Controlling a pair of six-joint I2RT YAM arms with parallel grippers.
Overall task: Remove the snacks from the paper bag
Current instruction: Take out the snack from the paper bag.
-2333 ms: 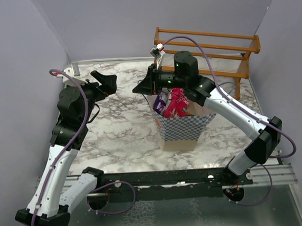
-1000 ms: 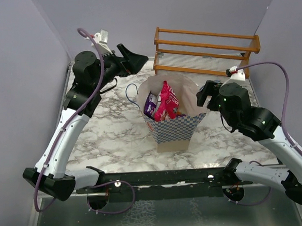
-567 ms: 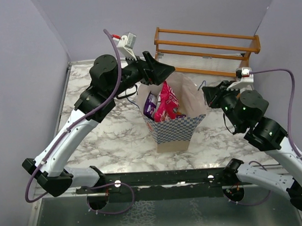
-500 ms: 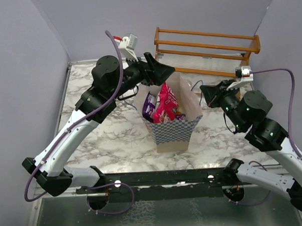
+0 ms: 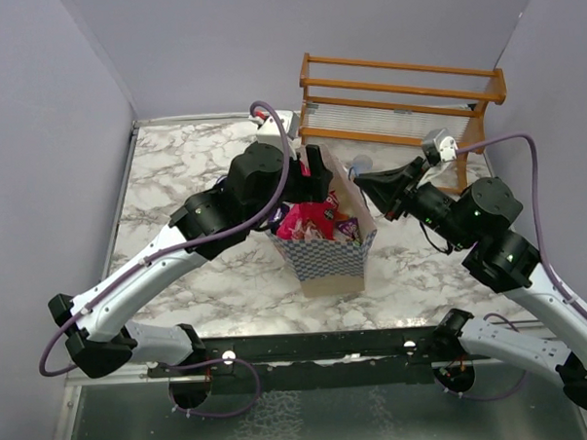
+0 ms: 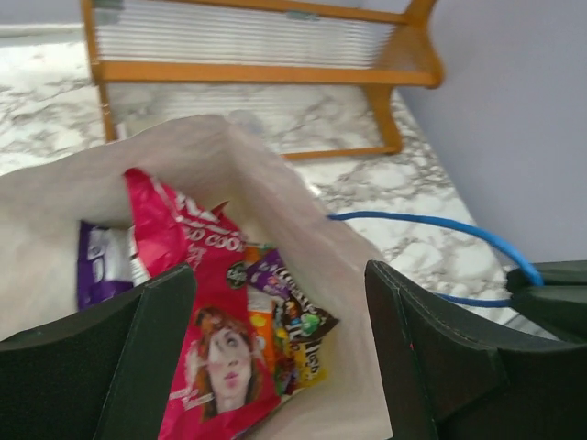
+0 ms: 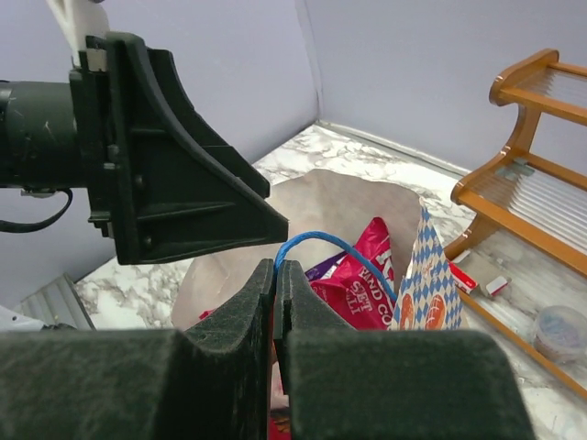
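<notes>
Two changes inside a second. Top: swung left gripper (image 5: pixel 316 175) from back-left to over paper bag (image 5: pixel 334 262) mouth; parked right gripper (image 5: pixel 362 181) at right rim. Left wrist: fingers (image 6: pixel 147 348) apart, straddling pink packet (image 6: pixel 215 357), with snacks (image 6: pixel 289 321) still bagged. Right wrist: pinched shut on blue handle cord (image 7: pixel 323 242). Bag likely anchored for first pull.

The paper bag (image 5: pixel 329 259) is made of matt paper, creased along its walls. Its cord handle (image 7: pixel 321 241) is formed of a thin, smooth cord. The packets (image 6: pixel 220 348) are wrapped in glossy, crinkled plastic film. The rack (image 5: pixel 404 79) is built of varnished wood with a slight sheen. The table (image 5: pixel 175 176) is finished in a smooth marble pattern. Matt black plastic is seen on the left gripper (image 6: pixel 278 270) and the right gripper (image 7: pixel 276 275).
</notes>
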